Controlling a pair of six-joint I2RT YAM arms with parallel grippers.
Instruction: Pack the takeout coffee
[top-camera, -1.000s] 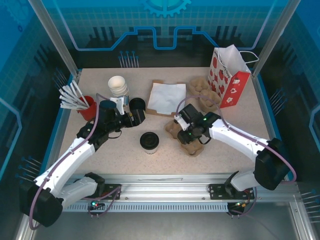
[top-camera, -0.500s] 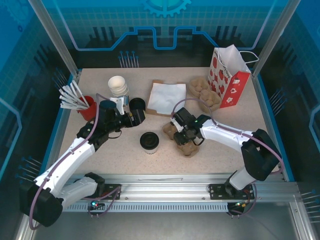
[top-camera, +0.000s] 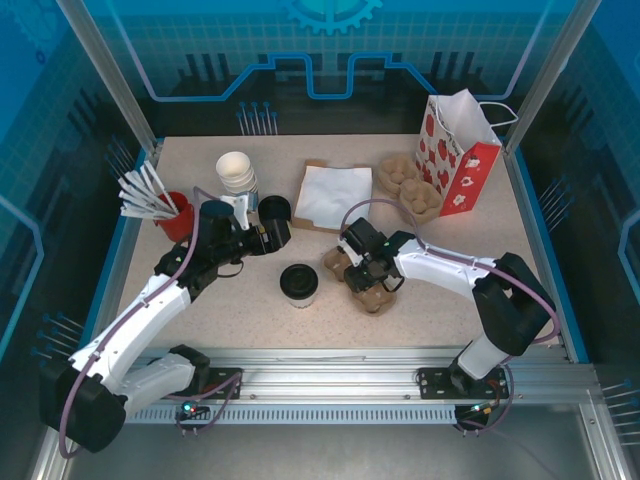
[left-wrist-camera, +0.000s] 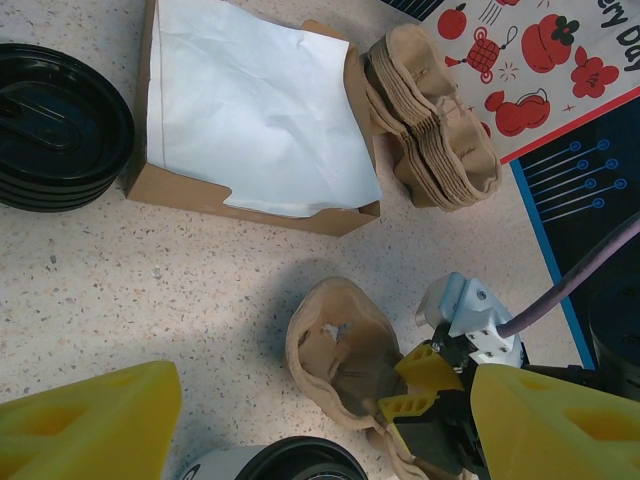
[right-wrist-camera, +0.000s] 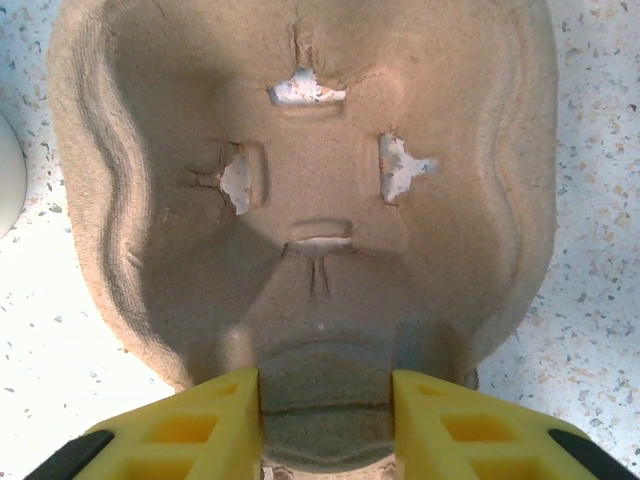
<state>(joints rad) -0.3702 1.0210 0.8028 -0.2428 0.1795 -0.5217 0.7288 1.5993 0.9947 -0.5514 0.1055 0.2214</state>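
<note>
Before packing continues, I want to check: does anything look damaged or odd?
Yes. The brown moulded-pulp cup carrier at the right gripper has three ragged holes in its well floor; something pale shows through.

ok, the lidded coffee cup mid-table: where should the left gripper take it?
Take the takeout coffee by its paper wall under the black lid, coming in level from its left side. It stands upright, the lid looks too wide and flat to pinch, and the cup carrier sits close on its right.
</note>
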